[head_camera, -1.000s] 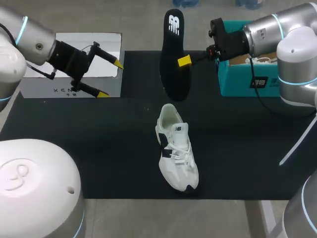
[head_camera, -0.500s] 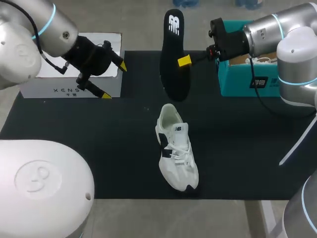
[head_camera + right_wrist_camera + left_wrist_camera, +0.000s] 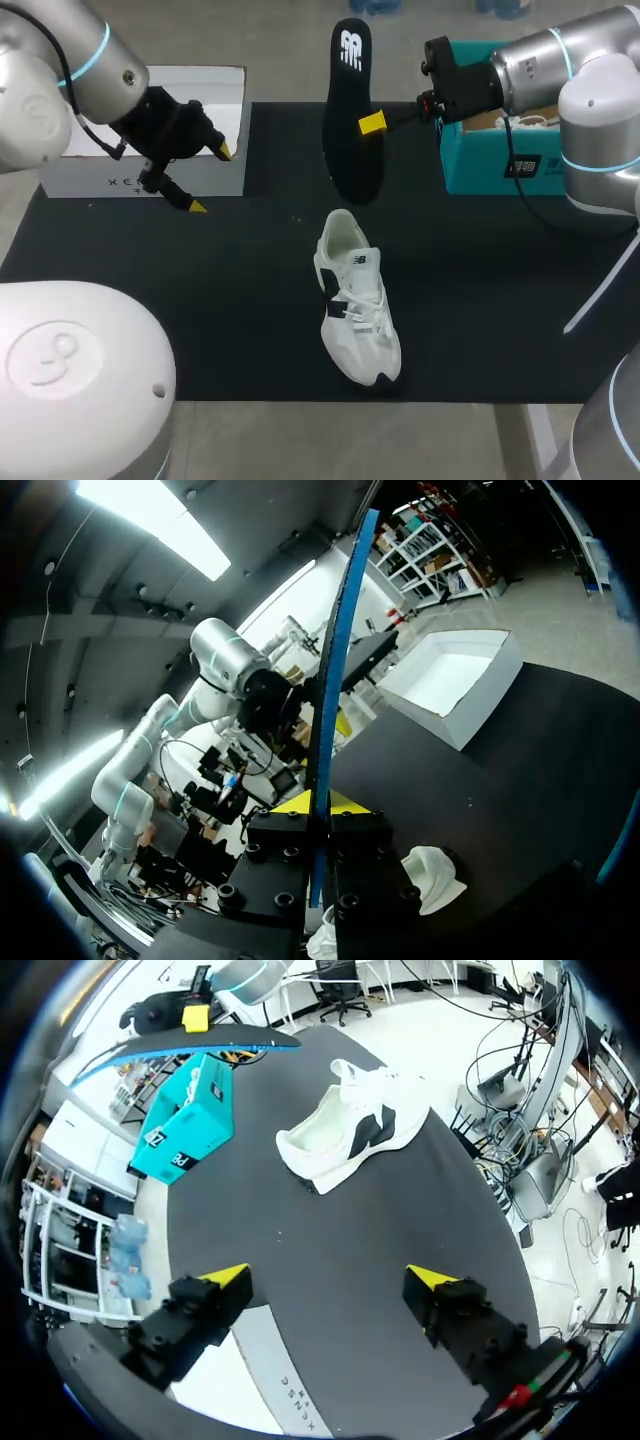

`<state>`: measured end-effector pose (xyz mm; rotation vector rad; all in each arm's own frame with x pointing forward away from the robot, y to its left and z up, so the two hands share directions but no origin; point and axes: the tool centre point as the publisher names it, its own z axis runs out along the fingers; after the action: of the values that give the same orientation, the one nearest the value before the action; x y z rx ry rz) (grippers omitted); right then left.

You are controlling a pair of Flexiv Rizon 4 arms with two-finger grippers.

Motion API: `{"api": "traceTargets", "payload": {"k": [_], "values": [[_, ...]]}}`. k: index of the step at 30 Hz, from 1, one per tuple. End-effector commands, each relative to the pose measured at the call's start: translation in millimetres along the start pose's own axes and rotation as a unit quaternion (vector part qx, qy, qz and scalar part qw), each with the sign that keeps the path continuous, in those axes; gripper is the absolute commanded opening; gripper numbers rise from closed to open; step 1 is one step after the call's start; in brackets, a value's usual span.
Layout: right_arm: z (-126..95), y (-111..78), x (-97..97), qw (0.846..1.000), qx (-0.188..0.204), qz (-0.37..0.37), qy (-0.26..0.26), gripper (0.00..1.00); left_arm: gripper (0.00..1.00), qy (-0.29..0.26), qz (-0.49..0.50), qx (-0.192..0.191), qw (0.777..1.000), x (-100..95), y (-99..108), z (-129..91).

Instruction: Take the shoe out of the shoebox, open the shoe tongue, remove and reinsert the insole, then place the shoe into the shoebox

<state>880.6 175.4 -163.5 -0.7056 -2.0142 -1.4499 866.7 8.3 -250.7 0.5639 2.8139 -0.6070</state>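
Observation:
A white sneaker (image 3: 358,298) with a black side panel lies on the black mat (image 3: 240,300), toe toward the near edge; the left wrist view has it (image 3: 350,1125) well ahead of the fingers. Its black insole (image 3: 352,110) hangs above the mat's far side, with my right gripper (image 3: 372,123) shut on its edge. The right wrist view shows the insole (image 3: 335,680) edge-on, rising from between the yellow tips of that gripper (image 3: 330,802). My left gripper (image 3: 210,180) hovers open and empty at the mat's far left, and its own view shows the left gripper (image 3: 330,1277) wide apart over bare mat.
The teal shoebox (image 3: 490,150) stands at the far right, partly under my right arm. An open white box stands at the far left, just behind the left gripper. Mat lies bare around the sneaker.
My left arm has swung, and its open gripper has shifted slightly left and toward the near side. The right arm and the insole have kept still.

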Motion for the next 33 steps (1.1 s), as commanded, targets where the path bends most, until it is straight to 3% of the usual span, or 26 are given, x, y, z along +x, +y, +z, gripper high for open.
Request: {"api": "traceTargets", "payload": {"k": [1,5,13,19,31,33], "values": [[0.3,0.5,0.0,1.000,0.002,0.000,-0.001,0.00,1.00,0.014,-0.019,-0.025,0.999,3.7,-11.2,-2.9],[0.3,0.5,0.0,1.000,0.002,0.000,-0.001,0.00,1.00,0.029,-0.059,-0.049,0.997,9.5,-10.7,-2.4],[0.3,0.5,0.0,1.000,0.002,0.000,-0.001,0.00,1.00,0.029,-0.059,-0.049,0.997,9.5,-10.7,-2.4],[12.0,-3.9,-23.1,1.000,0.016,0.017,0.009,0.00,1.00,0.029,-0.059,-0.049,0.997,9.5,-10.7,-2.4],[34.3,-31.9,-59.8,0.998,0.026,0.058,-0.006,0.00,1.00,0.029,-0.059,-0.049,0.997,9.5,-10.7,-2.4],[34.5,-38.0,-64.0,0.998,0.012,0.065,-0.005,0.00,1.00,0.029,-0.059,-0.049,0.997,9.5,-10.7,-2.4]]}}
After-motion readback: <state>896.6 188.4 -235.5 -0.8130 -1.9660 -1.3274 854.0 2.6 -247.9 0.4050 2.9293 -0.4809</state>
